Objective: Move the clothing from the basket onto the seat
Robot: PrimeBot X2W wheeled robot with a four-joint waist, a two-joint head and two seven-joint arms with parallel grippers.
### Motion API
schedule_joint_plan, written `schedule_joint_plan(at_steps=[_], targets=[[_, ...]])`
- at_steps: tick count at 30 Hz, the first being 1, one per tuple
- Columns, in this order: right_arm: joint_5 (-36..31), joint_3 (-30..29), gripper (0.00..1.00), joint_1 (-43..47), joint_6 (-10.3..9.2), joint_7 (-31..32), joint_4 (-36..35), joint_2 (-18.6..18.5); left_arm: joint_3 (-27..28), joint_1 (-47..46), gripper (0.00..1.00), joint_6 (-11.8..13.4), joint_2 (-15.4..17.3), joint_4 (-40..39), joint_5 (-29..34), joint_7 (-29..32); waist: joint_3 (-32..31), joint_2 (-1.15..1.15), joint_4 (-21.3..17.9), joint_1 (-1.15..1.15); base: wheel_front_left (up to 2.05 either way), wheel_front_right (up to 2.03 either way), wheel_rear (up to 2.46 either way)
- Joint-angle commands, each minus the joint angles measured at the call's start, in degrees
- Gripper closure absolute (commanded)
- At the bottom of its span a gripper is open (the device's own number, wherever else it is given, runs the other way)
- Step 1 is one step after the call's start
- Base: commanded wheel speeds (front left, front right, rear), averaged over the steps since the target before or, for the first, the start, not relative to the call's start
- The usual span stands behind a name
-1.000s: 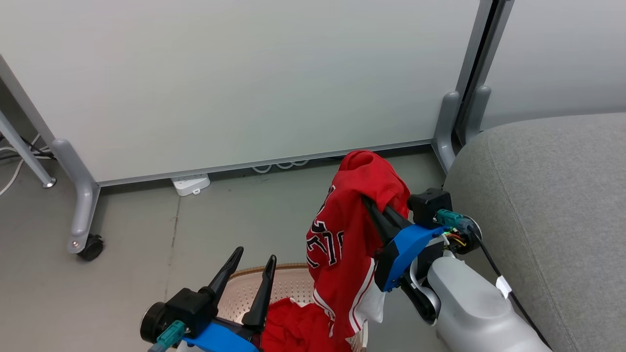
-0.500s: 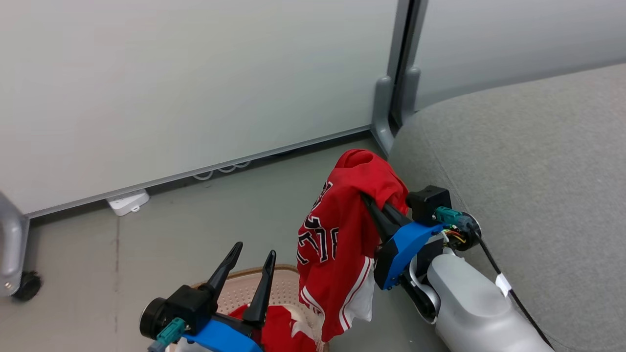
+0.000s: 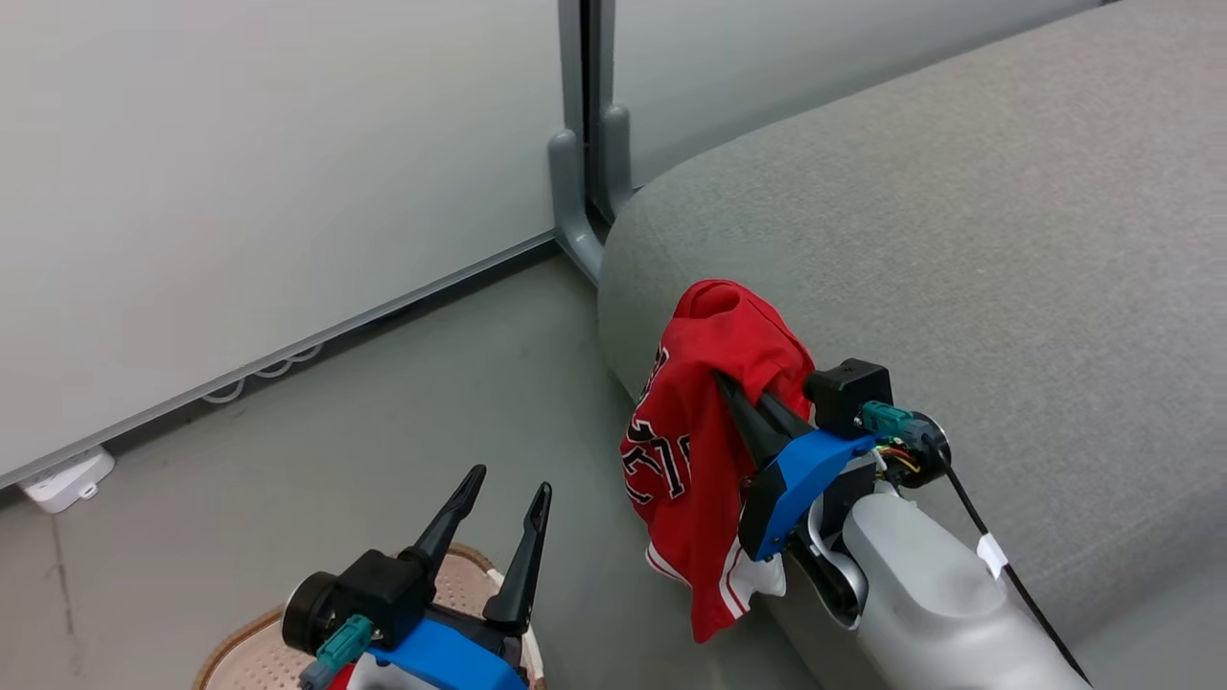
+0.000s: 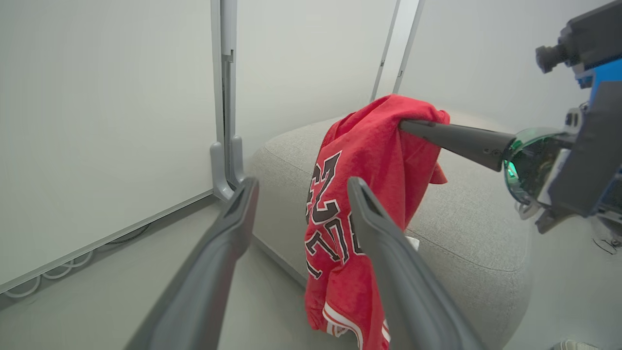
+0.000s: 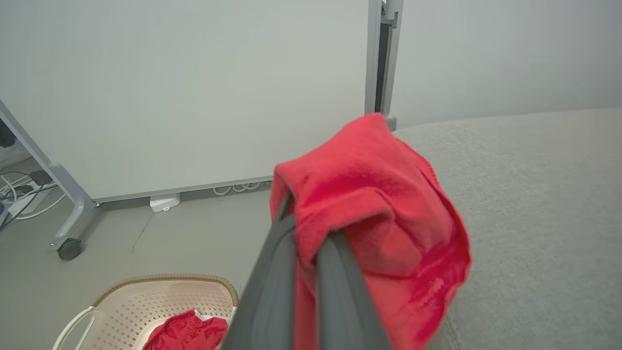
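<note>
Clothing point(image 5: 187, 333) lies partly in the basket point(image 5: 126, 301) at your left below the open, empty left pincer point(image 3: 510, 479), while the right pincer point(image 3: 729, 388) is closed on one red jersey point(image 3: 700, 450) hanging just beside the seat point(image 3: 959, 240) at its rounded end.

Head view: high, tilted down over floor point(image 3: 431, 383) and sofa point(image 3: 959, 240).
Left wrist view: low, looking along the left claw point(image 4: 302, 183) toward the sofa end.
Right wrist view: close behind the jersey point(image 5: 369, 194), basket point(image 5: 160, 291) lower left.
Shared: jersey, sofa, partition wall point(image 3: 240, 144).

Bright, even, soft light; faint shadows; wrist views bend at edges.
</note>
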Motion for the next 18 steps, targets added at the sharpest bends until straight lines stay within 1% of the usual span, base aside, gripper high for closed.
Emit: schedule_joint_plan(at_steps=[1, 4, 9, 15, 18], targets=[[-0.2, -0.34, 1.0, -0.02, -0.04, -0.19, -0.18, -0.01, 0.05, -0.56, 0.0, -0.19, 0.56, -0.06, 0.0, -0.18, 0.58, 0.0, -2.62, 0.0, 0.0, 0.0, 0.0], [-0.51, -0.73, 1.0, 0.28, -0.04, -0.25, -0.19, -0.01, -0.07, -0.72, 0.0, -0.2, 0.64, -0.01, -0.03, -0.18, 0.81, 0.0, -3.69, 0.0, 0.0, 0.0, 0.0], [-0.65, -1.28, 1.0, 0.76, -0.04, -0.32, -0.25, -0.01, -0.54, -0.58, 0.0, -0.2, 0.8, 0.11, -0.18, -0.18, 0.9, 0.0, -4.25, 0.0, 0.0, 0.0, 0.0], [-0.99, -3.1, 1.0, 1.28, -0.04, -0.44, 0.08, -0.01, -1.01, -0.96, 0.0, -0.21, 0.91, 0.19, -0.33, -0.18, 1.34, 0.0, -3.72, 0.0, 0.0, 0.0, 0.0], [-0.12, -5.83, 1.0, -0.17, -0.04, -0.44, 0.48, -0.16, -1.22, -1.23, 0.0, -0.21, 1.08, 0.11, -0.26, -0.18, 2.11, 0.0, -2.93, 0.0, 0.0, 0.0, 0.0]])
